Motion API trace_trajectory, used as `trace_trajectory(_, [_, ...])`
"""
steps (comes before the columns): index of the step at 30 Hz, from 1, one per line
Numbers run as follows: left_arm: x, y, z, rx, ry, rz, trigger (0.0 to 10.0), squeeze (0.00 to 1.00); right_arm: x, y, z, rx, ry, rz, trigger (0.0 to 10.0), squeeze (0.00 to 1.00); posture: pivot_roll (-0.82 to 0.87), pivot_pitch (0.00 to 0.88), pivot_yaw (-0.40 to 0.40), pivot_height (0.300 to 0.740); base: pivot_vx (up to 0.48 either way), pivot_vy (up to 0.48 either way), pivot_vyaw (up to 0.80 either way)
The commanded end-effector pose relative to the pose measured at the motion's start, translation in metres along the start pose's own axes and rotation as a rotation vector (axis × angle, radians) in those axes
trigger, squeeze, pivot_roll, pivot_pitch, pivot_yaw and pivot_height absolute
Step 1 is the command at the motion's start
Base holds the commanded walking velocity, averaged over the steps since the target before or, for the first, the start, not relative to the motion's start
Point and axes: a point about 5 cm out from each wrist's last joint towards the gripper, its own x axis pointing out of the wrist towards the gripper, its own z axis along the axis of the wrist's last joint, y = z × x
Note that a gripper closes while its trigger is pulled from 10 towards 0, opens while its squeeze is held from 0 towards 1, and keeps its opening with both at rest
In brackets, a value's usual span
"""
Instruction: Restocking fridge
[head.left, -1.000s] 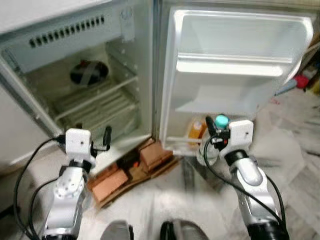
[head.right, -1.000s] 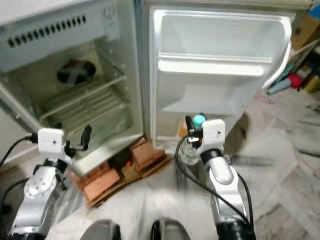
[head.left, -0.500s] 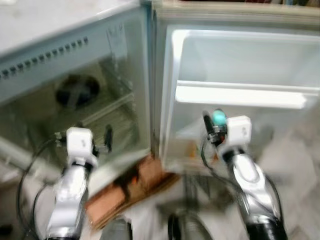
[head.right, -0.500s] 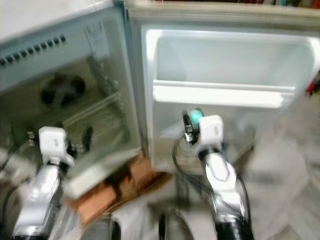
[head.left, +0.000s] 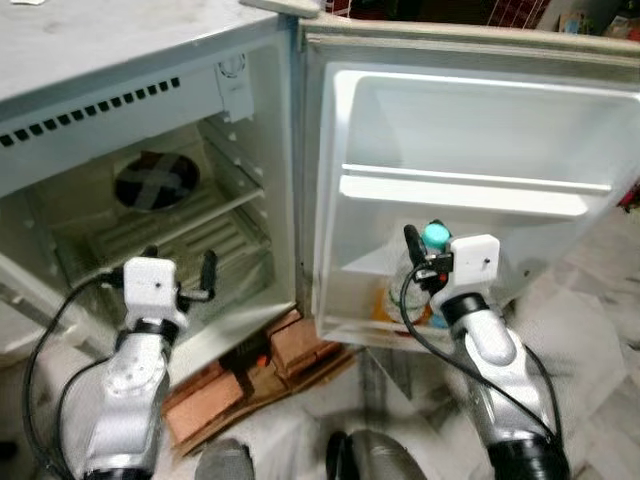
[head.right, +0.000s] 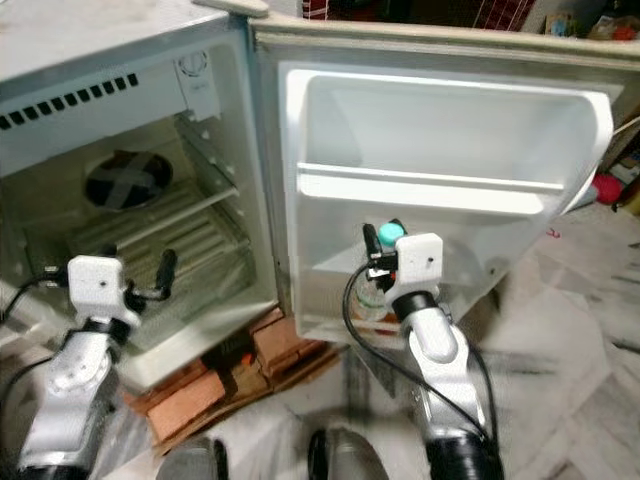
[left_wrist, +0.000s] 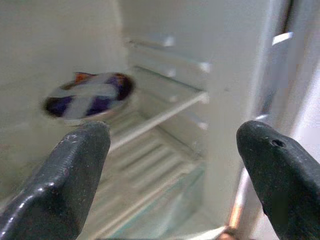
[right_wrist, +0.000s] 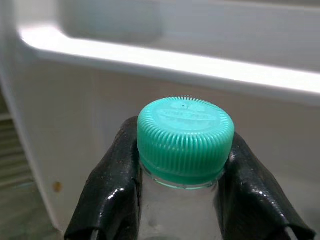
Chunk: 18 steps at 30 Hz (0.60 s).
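Reddish bricks (head.left: 300, 342) are lying on flattened cardboard (head.left: 215, 412) on the pale marble floor (head.left: 590, 340) — some tucked under the cabinet's front edge. Colourful clutter (head.right: 608, 185) is sitting at the far right — too small to identify.

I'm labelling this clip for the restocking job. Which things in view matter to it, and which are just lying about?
Part of the job:
- bottle with green cap, gripped by the right end effector
- open fridge door and its shelf
- fridge interior

Lying about:
- bricks under the fridge
- round dark item inside
- left end effector, open, holding nothing
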Motion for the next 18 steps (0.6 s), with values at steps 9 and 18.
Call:
trace_trajectory(9, [-0.0001, 0.0031, 0.0010, 0.004, -0.007, 0.003, 10.0, 0.00, 0.0034, 0.0026, 0.0061, 0.006, -0.032, 0.008, 10.0, 0.00, 0.04, 0.109, -0.042, 0.740, 0.000, 0.000, 0.00])
trace_trajectory(18, [-0.0002, 0.0019, 0.0002, 0.014, 0.001, 0.006, 10.0, 0.00, 0.0022, 0.0057, 0.0029, 0.023, -0.023, 0.011, 10.0, 0.00, 0.05, 0.118, -0.040, 0.712, 0.000, 0.000, 0.00])
